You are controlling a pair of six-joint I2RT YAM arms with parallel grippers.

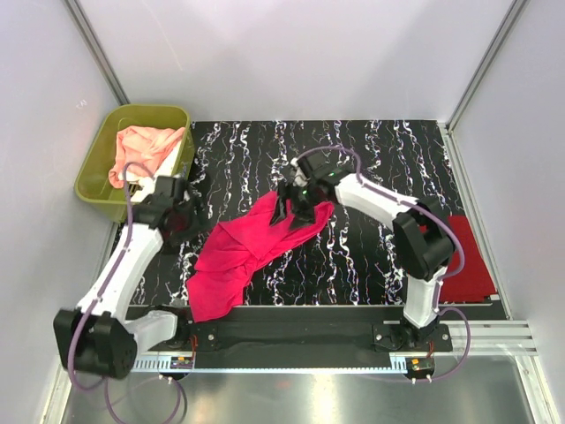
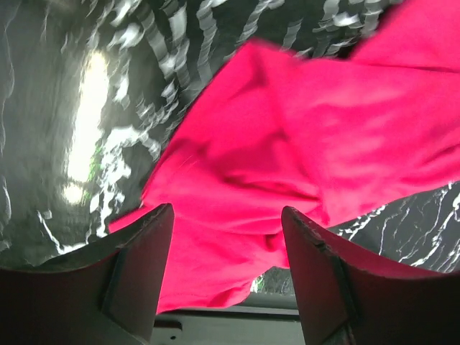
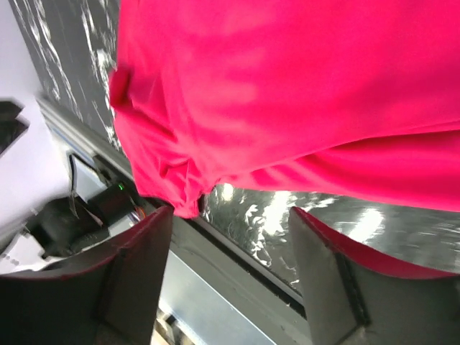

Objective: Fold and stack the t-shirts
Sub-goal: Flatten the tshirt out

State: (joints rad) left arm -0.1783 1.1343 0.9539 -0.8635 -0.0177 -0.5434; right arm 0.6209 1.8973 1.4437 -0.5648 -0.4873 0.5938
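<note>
While the hot pink t-shirt (image 1: 243,252) lies rumpled aslant the marbled table (image 1: 380,150), from centre to near edge, the step in hand looks like spreading it flat for folding. The left gripper (image 1: 181,216) beside its left side and the right gripper (image 1: 296,199) over its far end both stand with jaws apart, empty. Next, each likely needs to pinch an edge and draw the cloth taut.
</note>
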